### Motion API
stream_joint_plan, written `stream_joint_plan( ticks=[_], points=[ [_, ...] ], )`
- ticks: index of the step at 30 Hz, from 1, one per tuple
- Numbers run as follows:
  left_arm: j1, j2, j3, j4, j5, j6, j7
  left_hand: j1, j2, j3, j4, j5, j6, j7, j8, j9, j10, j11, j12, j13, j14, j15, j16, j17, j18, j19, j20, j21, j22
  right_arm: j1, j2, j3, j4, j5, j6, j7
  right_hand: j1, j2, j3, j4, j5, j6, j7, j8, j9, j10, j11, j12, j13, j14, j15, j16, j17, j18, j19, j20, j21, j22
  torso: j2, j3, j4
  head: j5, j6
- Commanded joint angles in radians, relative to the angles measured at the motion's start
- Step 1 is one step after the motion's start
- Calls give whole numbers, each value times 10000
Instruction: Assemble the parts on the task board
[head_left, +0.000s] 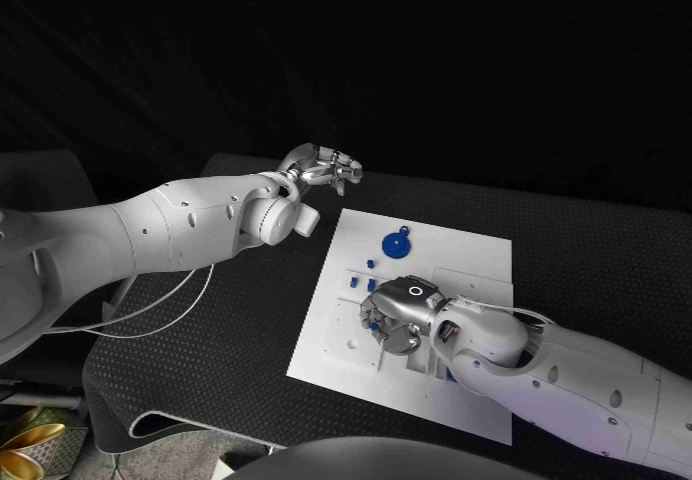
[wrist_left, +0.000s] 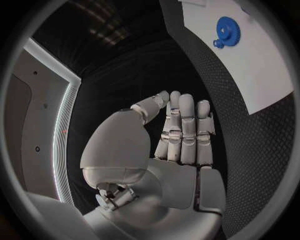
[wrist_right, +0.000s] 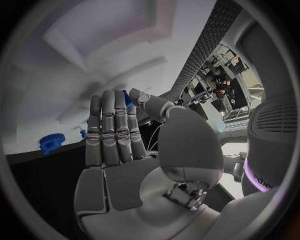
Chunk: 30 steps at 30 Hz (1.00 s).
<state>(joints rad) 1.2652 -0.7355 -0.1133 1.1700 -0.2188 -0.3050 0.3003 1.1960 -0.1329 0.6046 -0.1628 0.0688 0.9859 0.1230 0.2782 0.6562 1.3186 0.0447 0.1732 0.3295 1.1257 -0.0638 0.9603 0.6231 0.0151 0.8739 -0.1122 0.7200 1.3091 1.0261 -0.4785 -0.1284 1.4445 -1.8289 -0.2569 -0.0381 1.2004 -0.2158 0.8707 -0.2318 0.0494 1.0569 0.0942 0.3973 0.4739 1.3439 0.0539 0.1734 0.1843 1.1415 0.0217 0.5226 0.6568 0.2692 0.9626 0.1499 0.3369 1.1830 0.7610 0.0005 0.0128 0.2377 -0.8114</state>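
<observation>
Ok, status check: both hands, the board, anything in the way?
Left hand empty, fingers apart, off the white task board. Right hand low over the board, pinching a small blue part. Blue gear lies clear beyond it. No obstruction seen.

The silver right hand is covering the middle of the white rectangular task board, hiding whatever is lying beneath it. Small blue parts beside it are showing too small to identify. A blue piece is peeking from behind the fingers, possibly pinched there.
</observation>
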Motion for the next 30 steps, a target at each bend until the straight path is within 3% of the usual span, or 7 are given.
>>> stream_joint_plan(
  ticks=[1, 7, 12, 14, 16, 20, 30],
  points=[
    [28, 4, 7, 47, 49, 151, 20, -9, -112, 9, -33, -41, -45, -1, -61, 7, -70, -15, 11, 9, 9, 22, -50, 10, 2, 34, -470, -22, 180, -51, -3, -45, -84, -45, 723, -207, -56, 96, 41, -43, 10, -120, 64, -62, 4, -87, 39, -133, -24, -41, 51, -98, 7, -83, -79, 35, -23, -40, 1, 2, -9, 1, -4],
    [30, -13, 7, 57, 49, 165, -25, -56, -125, -1, 7, -66, -64, 11, -76, 8, -98, -2, 6, 6, -18, 36, -70, 9, -3, 22, -460, -26, 181, -49, -37, -45, -145, 88, 581, -234, -415, -175, -598, -343, 69, -903, 421, -576, -187, -769, 392, -661, -173, -648, 371, -588, -83, -174, -788, 218, -291, -7, 3, 9, -18, 15, -10],
    [30, -25, 6, 59, 49, 170, -26, -50, -130, 3, 6, -68, -71, 12, -81, 8, -106, 0, 4, 5, -23, 38, -74, 9, -1, 18, -460, -28, 181, -49, -51, -45, -137, 160, 434, -261, -473, -328, -812, -347, 85, -1081, 514, -720, -288, -1132, 569, -926, -283, -844, 490, -757, -95, -196, -1076, 296, -351, 83, 3, 17, -7, -16, -4],
    [30, -28, 6, 57, 49, 154, -24, -48, -132, 5, 5, -69, -74, 13, -83, 8, -109, 1, 3, 5, -24, 38, -75, 9, 0, 17, -460, -28, 181, -49, -63, -45, -135, 207, 354, -270, -511, -399, -924, -343, 102, -1147, 547, -768, -327, -1207, 609, -976, -321, -911, 521, -808, -94, -204, -1179, 325, -380, 109, 5, 19, -6, -16, -6],
    [30, -36, 6, 57, 49, 166, -26, -52, -131, 4, 10, -75, -76, 15, -85, 8, -111, 2, 3, 5, -24, 39, -75, 10, 0, 16, -459, -28, 181, -49, -90, -45, -116, 207, 271, -293, -719, -425, -1338, -376, 855, -1212, 579, -802, -372, -1243, 631, -992, -363, -957, 547, -841, -62, -186, -1275, 350, -388, 173, 5, 19, -6, -16, -6],
    [30, -57, 6, 54, 48, 161, -29, -54, -137, 3, 15, -100, -82, 17, -90, 9, -119, 5, 2, 5, -26, 41, -77, 12, 2, 15, -458, -27, 183, -47, -143, -45, -108, 205, 104, -404, -877, -500, -1723, -423, 1294, -1249, 593, -824, -427, -1358, 677, -1030, -441, -1043, 590, -915, -48, -173, -1388, 408, -437, 208, -2, 14, -23, -31, -17],
    [30, -96, 5, 55, 34, 175, -32, -30, -139, 12, 4, -105, -87, 18, -93, 10, -128, 6, 2, 5, -27, 41, -78, 14, 7, 14, -460, -26, 184, 114, -589, -33, 375, 319, -372, -455, -916, -551, -1833, -415, 1304, -1233, 588, -817, -441, -1363, 679, -1020, -462, -1049, 591, -929, -39, -157, -1396, 426, -443, 221, -4, 14, -23, -81, 33]
  ],
)
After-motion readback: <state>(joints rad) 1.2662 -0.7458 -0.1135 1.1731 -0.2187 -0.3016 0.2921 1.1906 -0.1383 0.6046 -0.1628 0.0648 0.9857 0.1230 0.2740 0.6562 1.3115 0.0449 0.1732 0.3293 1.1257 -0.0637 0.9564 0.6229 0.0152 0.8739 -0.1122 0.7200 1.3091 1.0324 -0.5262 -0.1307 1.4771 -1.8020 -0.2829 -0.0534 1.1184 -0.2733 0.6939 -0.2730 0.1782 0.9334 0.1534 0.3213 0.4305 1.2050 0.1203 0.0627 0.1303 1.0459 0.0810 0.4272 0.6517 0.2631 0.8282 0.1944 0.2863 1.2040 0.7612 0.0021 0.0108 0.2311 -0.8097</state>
